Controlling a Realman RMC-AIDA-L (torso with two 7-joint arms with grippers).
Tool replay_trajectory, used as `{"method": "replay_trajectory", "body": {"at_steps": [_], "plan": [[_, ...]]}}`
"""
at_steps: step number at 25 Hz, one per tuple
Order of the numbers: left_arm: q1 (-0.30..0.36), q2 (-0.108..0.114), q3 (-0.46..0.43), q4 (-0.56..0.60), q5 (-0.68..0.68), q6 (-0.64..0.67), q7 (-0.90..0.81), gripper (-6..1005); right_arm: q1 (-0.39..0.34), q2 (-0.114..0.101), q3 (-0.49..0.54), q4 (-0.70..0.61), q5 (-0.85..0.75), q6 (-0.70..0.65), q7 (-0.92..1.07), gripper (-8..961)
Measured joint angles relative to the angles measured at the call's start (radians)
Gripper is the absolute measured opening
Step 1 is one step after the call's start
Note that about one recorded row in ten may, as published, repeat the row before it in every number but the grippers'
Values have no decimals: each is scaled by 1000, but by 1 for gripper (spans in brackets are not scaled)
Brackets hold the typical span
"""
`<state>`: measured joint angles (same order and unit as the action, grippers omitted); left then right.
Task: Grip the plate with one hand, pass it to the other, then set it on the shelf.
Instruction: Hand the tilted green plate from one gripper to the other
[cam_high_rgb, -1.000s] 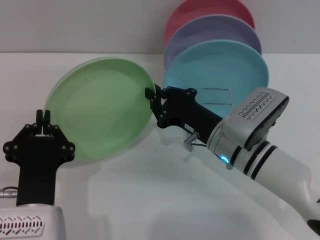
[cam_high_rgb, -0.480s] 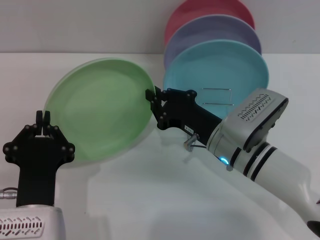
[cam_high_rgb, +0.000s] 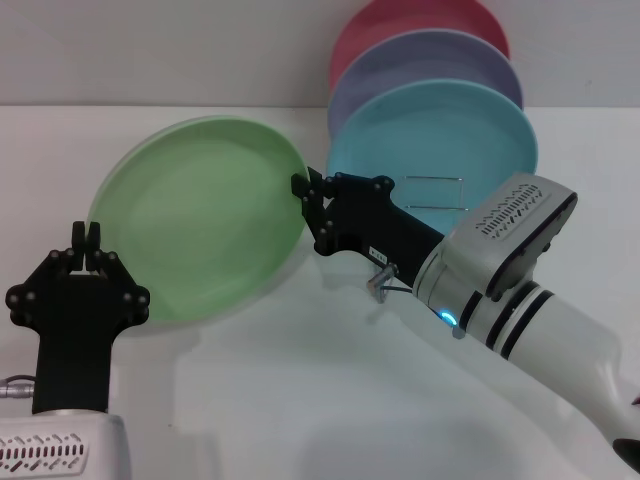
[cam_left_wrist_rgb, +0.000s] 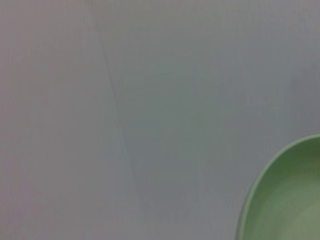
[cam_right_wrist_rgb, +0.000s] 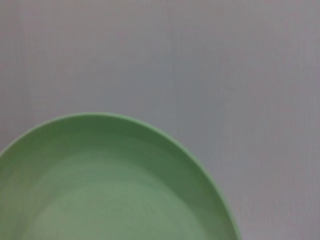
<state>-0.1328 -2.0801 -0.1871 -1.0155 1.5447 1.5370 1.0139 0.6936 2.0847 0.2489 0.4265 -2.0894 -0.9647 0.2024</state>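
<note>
I see the plate (cam_high_rgb: 195, 220), round, plain light green with a shallow raised rim, held tilted above the table with its concave face toward my head camera; its rim also shows in both wrist views (cam_left_wrist_rgb: 285, 200) (cam_right_wrist_rgb: 110, 185). The right gripper (cam_high_rgb: 305, 195) pinches its right edge, while the left gripper (cam_high_rgb: 90, 240) sits at its lower left edge. The shelf (cam_high_rgb: 432, 195), thin chrome wire, stands behind the right gripper, in front of 3 upright plates.

1. No word, number or brand can be read in any view.
2. The right gripper (cam_high_rgb: 303, 199) carries a small white label on the underside of its black body, seen in the head view; its print is too small to make out.
</note>
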Motion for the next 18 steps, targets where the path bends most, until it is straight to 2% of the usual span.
{"method": "replay_trajectory", "body": {"at_steps": [18], "plan": [[-4,0,0,2,0,-1,0,188,-2,0,1,-2,-3,0,0,26]]}}
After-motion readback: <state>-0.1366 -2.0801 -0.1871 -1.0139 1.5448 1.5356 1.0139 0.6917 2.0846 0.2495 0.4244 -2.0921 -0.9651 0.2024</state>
